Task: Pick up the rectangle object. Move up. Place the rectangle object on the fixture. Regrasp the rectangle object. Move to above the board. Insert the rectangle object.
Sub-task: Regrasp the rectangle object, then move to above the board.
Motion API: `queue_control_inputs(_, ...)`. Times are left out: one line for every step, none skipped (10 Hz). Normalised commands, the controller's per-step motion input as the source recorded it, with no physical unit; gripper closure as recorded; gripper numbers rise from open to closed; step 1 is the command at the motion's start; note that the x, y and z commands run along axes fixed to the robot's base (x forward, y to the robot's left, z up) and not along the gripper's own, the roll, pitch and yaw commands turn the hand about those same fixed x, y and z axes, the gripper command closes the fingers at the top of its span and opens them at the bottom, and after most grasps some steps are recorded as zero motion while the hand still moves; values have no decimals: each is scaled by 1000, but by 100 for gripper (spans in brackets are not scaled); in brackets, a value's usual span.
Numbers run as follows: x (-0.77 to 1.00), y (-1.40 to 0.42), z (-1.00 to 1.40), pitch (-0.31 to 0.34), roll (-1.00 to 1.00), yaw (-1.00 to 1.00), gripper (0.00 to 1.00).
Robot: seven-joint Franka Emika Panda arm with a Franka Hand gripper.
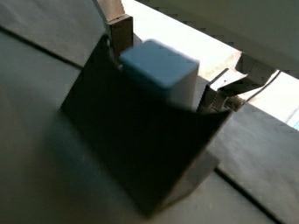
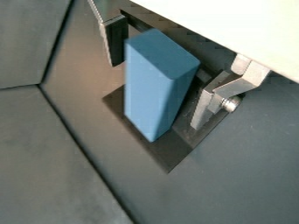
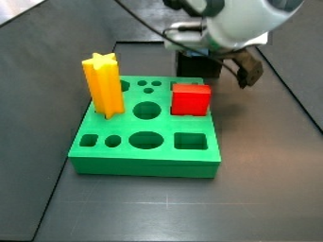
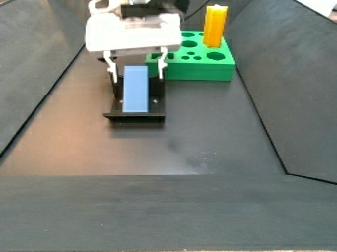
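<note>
The rectangle object (image 2: 156,83) is a slate-blue block leaning on the dark fixture (image 2: 176,153), seen the same way in a side view, block (image 4: 136,87) on fixture (image 4: 136,116). My gripper (image 2: 163,77) straddles the block's upper end. It is open, with a thin gap showing on each side between the fingers (image 2: 214,101) and the block. In a wrist view the block's end face (image 1: 158,66) sits between the plates. The green board (image 3: 145,156) lies in front of the fixture (image 3: 195,64); there the gripper (image 3: 212,64) hides the block.
A yellow star post (image 3: 104,85) stands in the board's left side and a red cube (image 3: 191,98) sits at its back right. Several holes in the board are unfilled. Sloping dark walls (image 4: 53,79) flank the floor on both sides.
</note>
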Motion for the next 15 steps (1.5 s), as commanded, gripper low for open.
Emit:
queue_control_inputs(57, 5, -213, 0, 66, -31, 0)
queue_control_inputs(0, 0, 0, 0, 0, 0, 100)
queue_control_inputs(-248, -22, 1000, -168, -73, 250, 100)
queue_control_inputs(-248, -24, 1000, -174, -80, 244, 100)
queue_control_inputs(-242, -23, 1000, -230, -78, 173, 100)
queue_control_inputs(-236, -19, 1000, -242, -68, 135, 100)
queue_control_inputs(-223, -19, 1000, -245, -44, 52, 100)
queue_control_inputs(-219, -19, 1000, -227, -24, -16, 100)
queue_control_inputs(-214, -19, 1000, -202, -18, -58, 100)
queue_control_inputs(-206, -18, 1000, -168, -19, -85, 100)
queue_control_inputs(-199, -15, 1000, -130, -20, -111, 100)
queue_control_inputs(-183, -11, 1000, -79, -23, -144, 100)
queue_control_inputs(-147, -8, 865, -39, -24, -154, 100)
queue_control_inputs(-118, -6, 738, -12, -26, -153, 100)
queue_control_inputs(-60, -5, 421, 57, -27, -126, 100)
